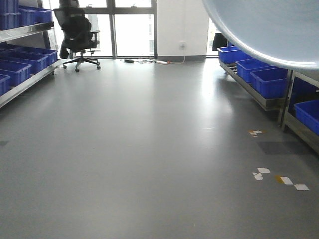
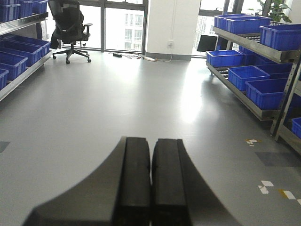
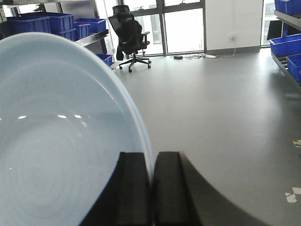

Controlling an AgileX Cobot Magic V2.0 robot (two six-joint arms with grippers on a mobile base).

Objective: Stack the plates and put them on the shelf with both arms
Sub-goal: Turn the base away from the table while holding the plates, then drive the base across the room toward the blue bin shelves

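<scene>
A pale bluish-white glossy plate (image 3: 56, 141) fills the left half of the right wrist view, standing on edge. Its rim runs down between the fingers of my right gripper (image 3: 152, 155), which is shut on it. Two rim edges show there, one close behind the other, like stacked plates. In the front view the underside of the plates (image 1: 269, 30) hangs in the top right corner. My left gripper (image 2: 151, 140) is shut with nothing between its pads, above bare floor. A steel shelf (image 2: 244, 96) stands along the right wall.
Blue plastic crates (image 2: 270, 92) fill the right rack, and more crates (image 1: 20, 62) sit on a rack along the left wall. A black office chair (image 1: 77, 32) stands by the far windows. Tape marks (image 1: 279, 178) lie on the grey floor at right.
</scene>
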